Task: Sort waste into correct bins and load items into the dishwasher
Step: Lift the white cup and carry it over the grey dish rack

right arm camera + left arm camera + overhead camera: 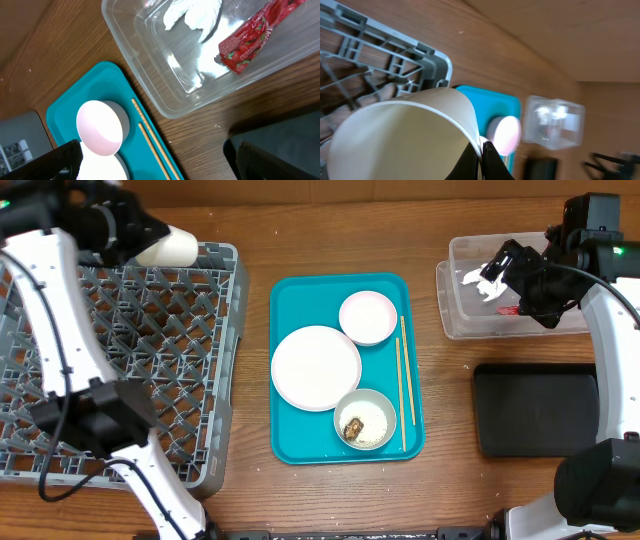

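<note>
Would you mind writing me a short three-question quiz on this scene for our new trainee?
1. True or false: the snack wrapper lies in the black tray.
2. Multiple choice: the left gripper is shut on A) the plate, B) the white cup, C) the pink bowl.
3. Fill in: the rice and brown lump sit in the ___ bowl.
Key: 1 false, it lies in the clear tub; 2 B; 3 grey-white bowl.
</note>
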Motion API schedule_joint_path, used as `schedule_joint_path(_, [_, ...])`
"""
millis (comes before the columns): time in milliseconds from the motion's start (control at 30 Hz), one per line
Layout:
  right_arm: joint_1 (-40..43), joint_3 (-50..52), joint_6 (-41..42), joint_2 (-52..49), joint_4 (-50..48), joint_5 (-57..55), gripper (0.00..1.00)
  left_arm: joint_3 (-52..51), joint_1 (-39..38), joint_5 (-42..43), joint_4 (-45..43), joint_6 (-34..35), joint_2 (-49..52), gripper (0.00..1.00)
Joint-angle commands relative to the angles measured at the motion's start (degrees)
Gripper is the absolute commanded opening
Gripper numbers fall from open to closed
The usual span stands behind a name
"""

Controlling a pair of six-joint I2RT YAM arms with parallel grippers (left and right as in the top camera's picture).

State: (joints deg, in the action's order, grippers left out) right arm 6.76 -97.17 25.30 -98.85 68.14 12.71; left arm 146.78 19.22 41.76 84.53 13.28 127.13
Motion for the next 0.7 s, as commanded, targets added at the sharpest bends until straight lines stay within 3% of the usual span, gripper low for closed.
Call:
schedule_joint_path(0, [0.1, 0.0, 0.2, 0.4, -0.4, 0.2, 1.0, -0.5, 5.9, 23.5, 0.6, -6.8, 6.5, 0.04])
schedule_joint_path(200, [0.1, 0.0, 0.2, 0.4, -0.3, 0.2, 1.0, -0.5, 11.6, 32.9, 1.6, -7.6, 13.8, 0.04])
schedule_joint_path(500, [0.1, 0.0, 0.2, 0.4, -0.4, 0.2, 1.0, -0.5, 16.0, 35.3, 6.1, -14.5, 18.8, 0.04])
schedule_joint_path(667, [0.1, 0.0, 0.2, 0.4, -0.4, 0.2, 1.0, -0.5, 18.3, 35.5, 4.7, -14.6, 18.8, 0.04])
